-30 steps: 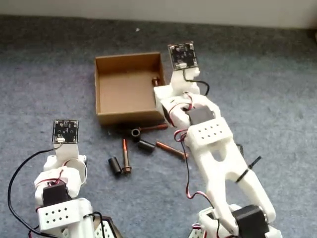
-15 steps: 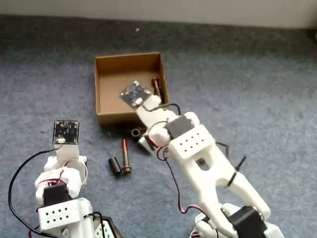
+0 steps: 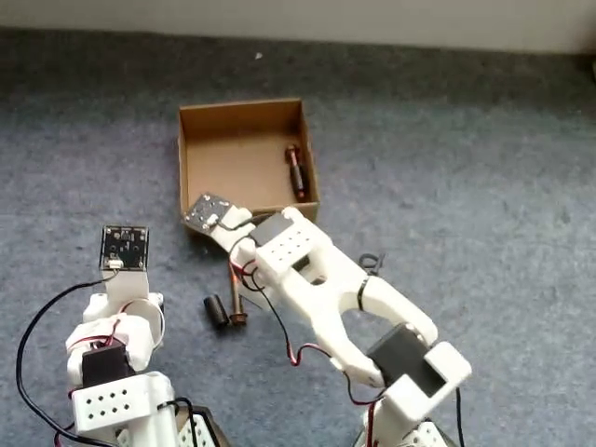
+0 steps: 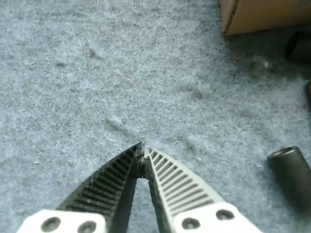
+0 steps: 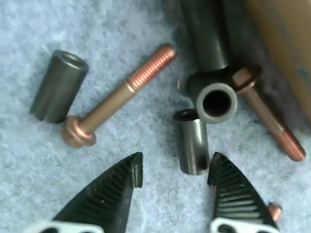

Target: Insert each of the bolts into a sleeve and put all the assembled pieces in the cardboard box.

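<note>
Grey carpet (image 4: pixel 97 73). Right gripper (image 5: pixel 176 167) wide over a sleeve (image 5: pixel 192 143), left gripper (image 4: pixel 143 150) closed. We judge it rigid, slick: grasp mid-barrel.

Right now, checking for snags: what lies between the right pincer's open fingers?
In the right wrist view, one end of a short dark metal sleeve lies between the fingertips of the right pincer.

The open brown box (image 3: pixel 240 110) sits on grey carpet (image 3: pixel 484 186). Inside, a copper-and-dark piece (image 3: pixel 295 170) lies along one side wall. Just outside the near wall lie loose parts: a copper bolt (image 5: pixel 116 97) with a dark sleeve (image 5: pixel 59 86) at its head, a second sleeve (image 5: pixel 192 141) lying flat, a third sleeve (image 5: pixel 216 102) seen end-on, and a second bolt (image 5: pixel 269 119).
</note>
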